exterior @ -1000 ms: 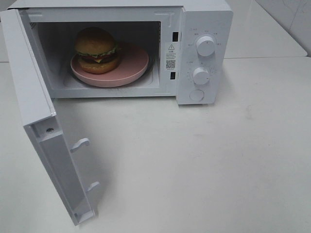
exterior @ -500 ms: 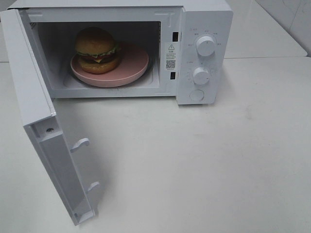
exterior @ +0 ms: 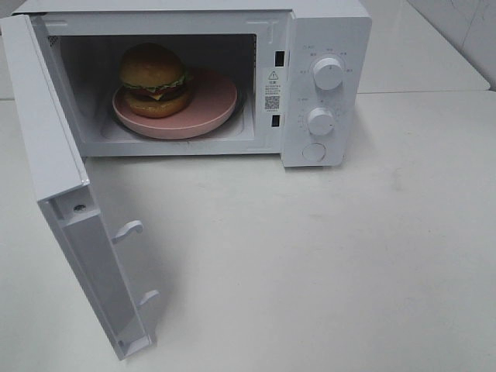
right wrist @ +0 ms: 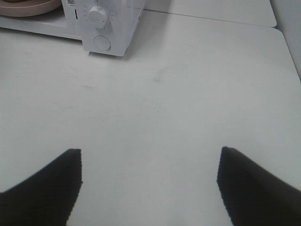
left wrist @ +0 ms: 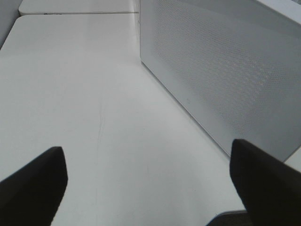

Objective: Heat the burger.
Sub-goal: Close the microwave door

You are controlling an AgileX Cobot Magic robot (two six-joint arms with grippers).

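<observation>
A white table (exterior: 349,271) is seen bearing a white microwave (exterior: 341,31), whose door (exterior: 54,170) is swung wide open. Inside, a pink plate (exterior: 213,105) is set, with the burger (exterior: 153,77) placed on its left part. The left gripper (left wrist: 146,153) and right gripper (right wrist: 149,151) are spread wide over the table.
</observation>
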